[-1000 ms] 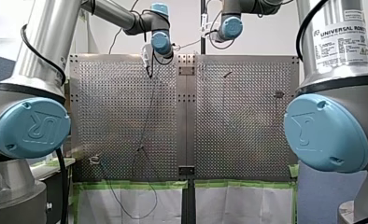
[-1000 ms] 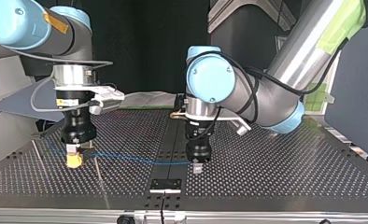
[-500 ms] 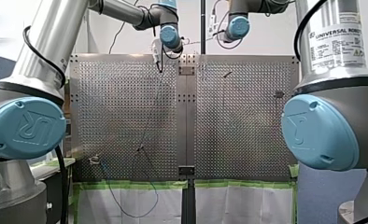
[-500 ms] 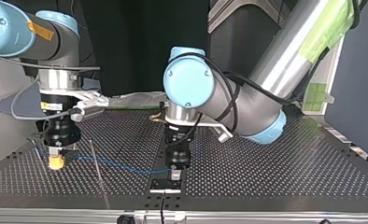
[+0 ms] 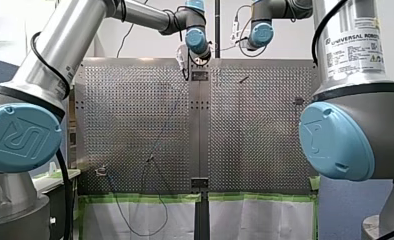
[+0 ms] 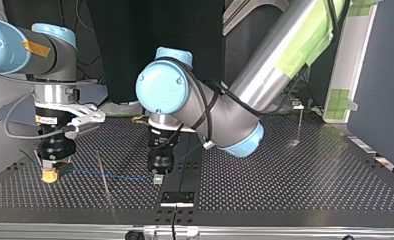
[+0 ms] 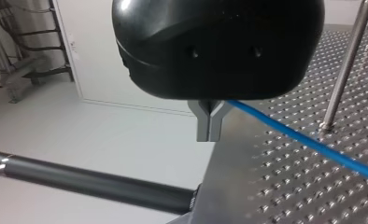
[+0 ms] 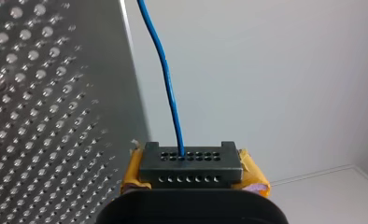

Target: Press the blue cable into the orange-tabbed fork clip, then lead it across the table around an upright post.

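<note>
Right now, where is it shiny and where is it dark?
Front view: the wall is bright and the table gleams. Top view: dark at the back. Left wrist view: the post glints and the cable is well lit.

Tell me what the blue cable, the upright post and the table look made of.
The blue cable: smooth blue sheath, probably plastic, slightly glossy. The upright post: bare metal, likely steel, with a long highlight. The table: perforated metal plate, dull silver sheen.

1. Front view: there's the white label (image 5: 353,45) on my right arm (image 5: 357,75), reading "UNIVERSAL ROBOTS"; the finer print below is unreadable.
2. Big blue joint cap (image 5: 21,138) on my left arm (image 5: 60,55): embossed "UR" logo.
3. Top view: wrist sticker (image 6: 46,119), too small to read.
</note>
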Action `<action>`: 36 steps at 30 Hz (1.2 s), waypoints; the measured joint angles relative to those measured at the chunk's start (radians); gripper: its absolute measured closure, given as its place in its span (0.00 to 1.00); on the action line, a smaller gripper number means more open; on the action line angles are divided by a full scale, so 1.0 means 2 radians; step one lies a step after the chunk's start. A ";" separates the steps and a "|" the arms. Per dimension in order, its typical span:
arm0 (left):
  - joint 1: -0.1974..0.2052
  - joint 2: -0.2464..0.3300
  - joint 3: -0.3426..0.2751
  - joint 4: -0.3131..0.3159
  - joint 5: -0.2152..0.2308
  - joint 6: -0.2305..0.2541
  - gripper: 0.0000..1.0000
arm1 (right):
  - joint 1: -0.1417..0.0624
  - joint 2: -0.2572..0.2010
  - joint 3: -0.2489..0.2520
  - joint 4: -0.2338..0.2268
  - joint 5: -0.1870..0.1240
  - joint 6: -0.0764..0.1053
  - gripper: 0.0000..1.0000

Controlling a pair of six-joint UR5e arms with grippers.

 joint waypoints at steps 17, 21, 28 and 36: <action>-0.018 -0.084 0.087 -0.013 0.000 0.003 1.00 | -0.043 0.023 0.000 -0.008 -0.016 0.005 1.00; -0.019 -0.099 0.106 -0.017 0.000 0.004 1.00 | -0.054 0.025 -0.001 -0.010 -0.023 0.006 1.00; -0.024 -0.123 0.137 -0.022 0.001 0.004 1.00 | -0.073 0.035 -0.001 -0.011 -0.030 0.008 1.00; -0.030 -0.138 0.177 -0.020 0.001 0.003 1.00 | -0.087 0.045 -0.002 -0.015 -0.045 0.008 1.00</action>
